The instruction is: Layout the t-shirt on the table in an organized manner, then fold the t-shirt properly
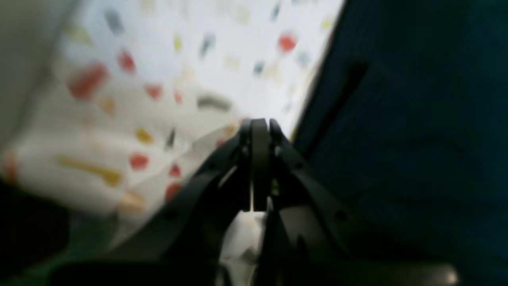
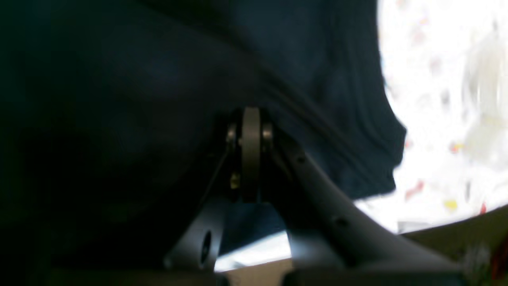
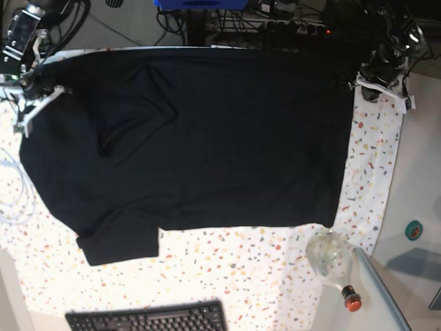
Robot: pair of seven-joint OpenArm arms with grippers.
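Base view, near edge: a black keyboard lies at the bottom of the frame, apart from the garment. Right of it, a clear glass bottle lies on its side with a red cap, near the tabletop's corner. A small teal tape roll sits off to the right, beyond the speckled cover.

Middle ground: the t-shirt is spread flat across the tabletop, covering most of its width. One short sleeve points toward the keyboard side. Shallow creases run through the cloth left of centre; the rest lies fairly smooth. Speckled white cover shows along the near side and in a strip at the right. A pale cable loops on the tabletop at the far left edge.

Far edge: both arms sit at the shirt's far corners. The right tool is at the base view's upper left, at the shirt's edge. Its wrist view shows the right tool with jaws pressed together, dark cloth filling the frame behind and around the tips; whether any cloth is pinched between them I cannot tell. The left tool is at the upper right corner. In its wrist view the left tool is also closed tight, tips over speckled cover just beside the shirt's edge, with no cloth visible between the jaws. That view is blurred.

Beyond the tabletop: cables and dark equipment, details unclear.
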